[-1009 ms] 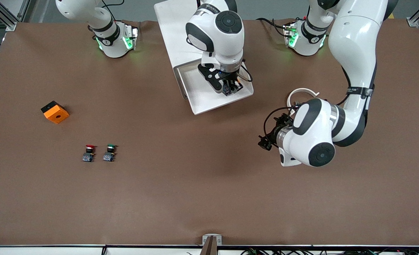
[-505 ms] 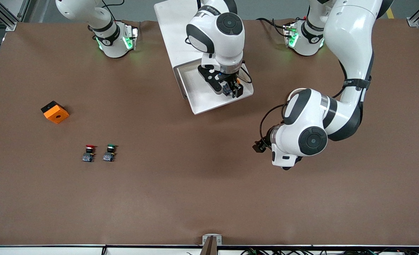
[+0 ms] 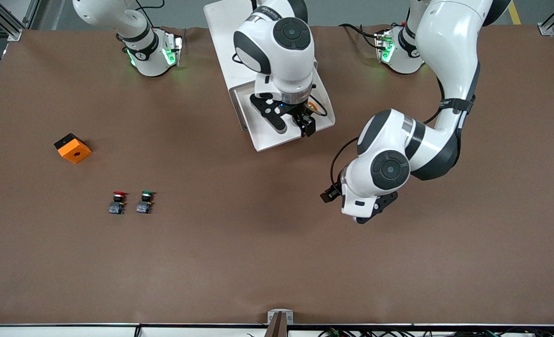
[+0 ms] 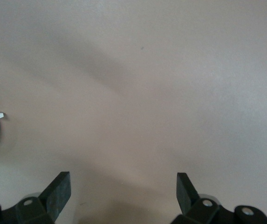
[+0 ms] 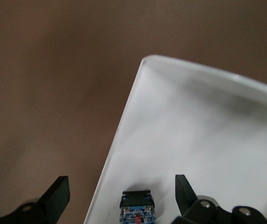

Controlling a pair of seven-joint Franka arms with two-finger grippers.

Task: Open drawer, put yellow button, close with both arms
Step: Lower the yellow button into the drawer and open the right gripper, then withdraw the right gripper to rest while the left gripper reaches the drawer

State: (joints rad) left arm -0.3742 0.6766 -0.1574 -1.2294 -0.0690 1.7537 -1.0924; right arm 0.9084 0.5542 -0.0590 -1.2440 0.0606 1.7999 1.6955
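Right gripper spread wide over the pulled-out drawer, yellow button lying free inside just below; left gripper likewise wide open, empty, over bare table toward the left arm's end.

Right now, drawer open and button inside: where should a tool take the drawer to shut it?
Probably the drawer by its front edge, nearest the front camera, coming from that camera's side and pushing toward the cabinet. It is a shallow, thin-rimmed tray pulled out at a slant; no handle shows.
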